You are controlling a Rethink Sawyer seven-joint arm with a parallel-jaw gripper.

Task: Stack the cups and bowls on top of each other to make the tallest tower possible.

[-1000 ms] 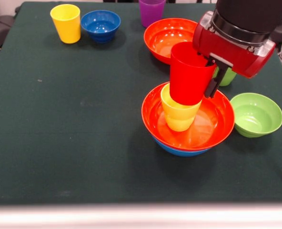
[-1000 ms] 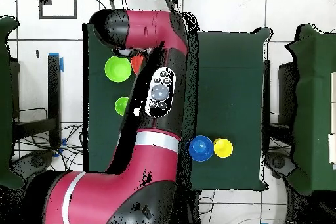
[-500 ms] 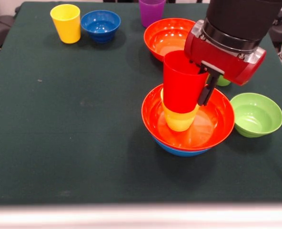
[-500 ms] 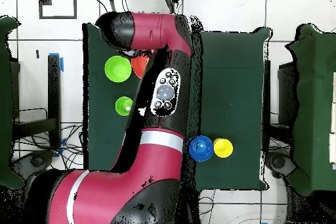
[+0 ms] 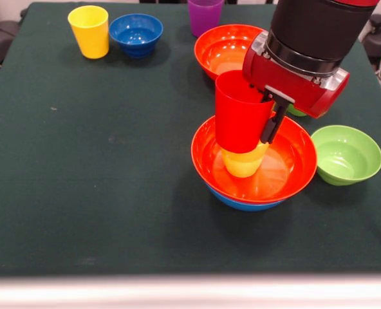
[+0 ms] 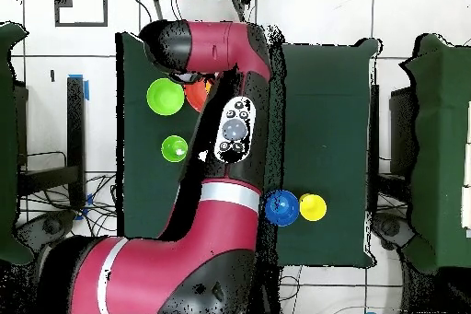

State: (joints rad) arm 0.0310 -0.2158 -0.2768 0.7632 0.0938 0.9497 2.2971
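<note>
One red cup (image 5: 242,116) is pinched at its rim by the jaws, so I'd lower it straight and level onto the yellow cup (image 5: 243,162) before letting go.

I see shiny, smooth plastic on the red cup (image 5: 239,116), the yellow-orange cup (image 5: 243,162) and the orange-red bowl (image 5: 210,151). The green bowl (image 5: 346,154) looks just as glossy. The table (image 5: 94,161) wears a dull, dark green cloth. My arm (image 5: 306,45) has a smooth, hard, slightly shiny shell.
</note>
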